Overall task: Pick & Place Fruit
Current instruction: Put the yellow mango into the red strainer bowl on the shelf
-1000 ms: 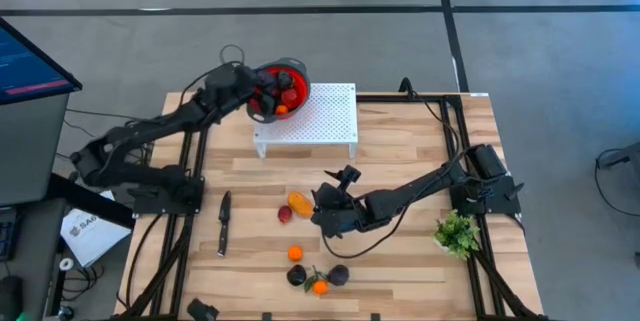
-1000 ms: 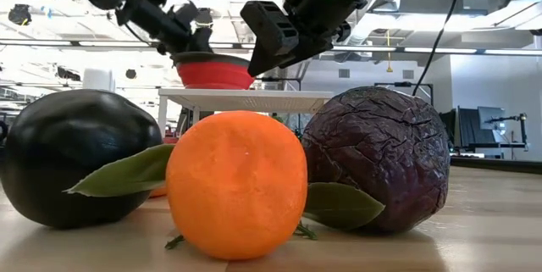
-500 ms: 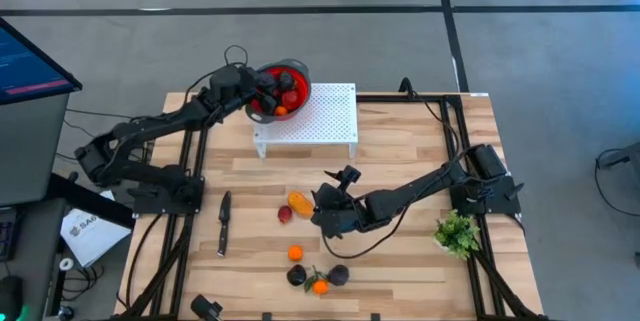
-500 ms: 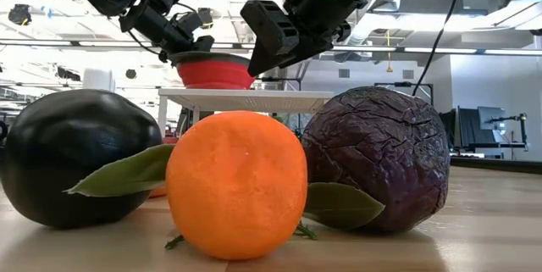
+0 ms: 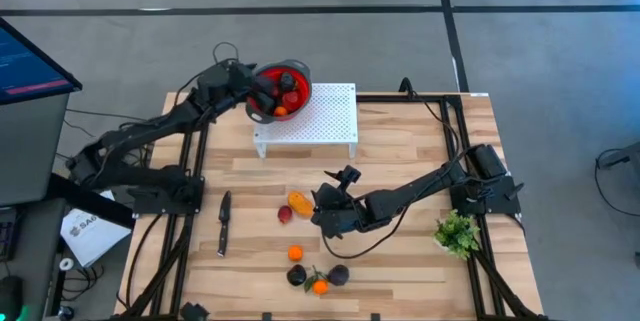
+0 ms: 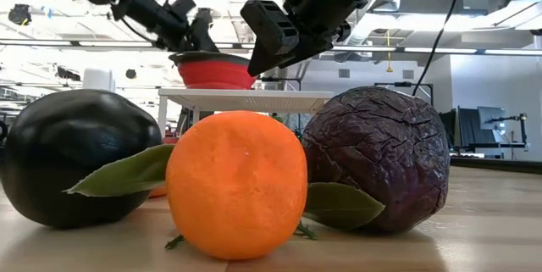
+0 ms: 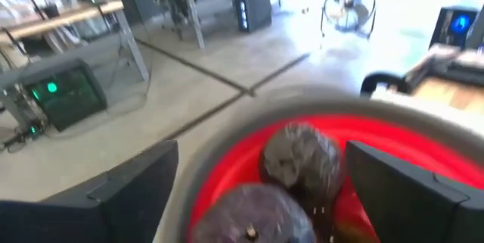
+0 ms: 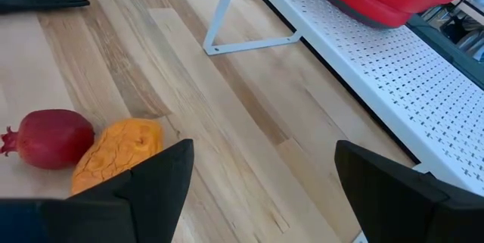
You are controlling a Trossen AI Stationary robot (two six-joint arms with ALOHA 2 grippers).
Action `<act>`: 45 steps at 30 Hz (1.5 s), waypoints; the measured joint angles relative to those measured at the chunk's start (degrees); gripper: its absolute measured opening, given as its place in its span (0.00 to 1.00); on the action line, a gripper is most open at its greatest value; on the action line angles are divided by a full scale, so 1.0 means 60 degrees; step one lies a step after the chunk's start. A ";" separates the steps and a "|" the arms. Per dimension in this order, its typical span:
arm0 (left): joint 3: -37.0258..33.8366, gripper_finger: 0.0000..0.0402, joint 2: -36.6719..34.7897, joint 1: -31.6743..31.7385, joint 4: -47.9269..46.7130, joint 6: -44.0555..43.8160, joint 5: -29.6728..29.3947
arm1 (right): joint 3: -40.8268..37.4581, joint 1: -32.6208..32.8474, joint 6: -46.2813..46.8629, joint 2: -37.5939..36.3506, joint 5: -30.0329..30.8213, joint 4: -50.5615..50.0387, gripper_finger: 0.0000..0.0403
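Lying slantwise beside the right gripper's [image 8: 261, 190] spread fingers—the oblong orange fruit [image 8: 113, 154]—left gripper [image 7: 257, 190] likewise spread.

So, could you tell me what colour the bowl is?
Red with a grey rim, clearest in the left wrist view.

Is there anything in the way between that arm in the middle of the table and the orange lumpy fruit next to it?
Nothing visible. The right gripper hangs with its jaws open beside the oblong orange fruit, with only bare table between them. The red fruit lies against the orange one's far side, not in the path.
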 joint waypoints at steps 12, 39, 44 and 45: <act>-0.0004 0.89 -0.2977 -0.2152 -0.1601 0.0000 0.2721 | -0.0969 0.0025 -0.0288 -0.0010 -0.0019 0.1486 0.78; -0.4833 0.78 -0.1243 -0.9632 0.1583 -0.2344 -0.0311 | -0.3089 -0.1294 -0.1759 0.1042 -0.6050 0.7667 0.78; -0.5146 0.78 -0.0851 -0.9632 0.2836 -0.2341 -0.0525 | -0.3082 -0.1662 -0.2139 0.1075 -0.6838 0.7634 0.78; -0.5145 0.78 -0.0778 -0.9632 0.3016 -0.2326 -0.0559 | -0.3082 -0.1786 -0.2196 0.1088 -0.7187 0.7666 0.78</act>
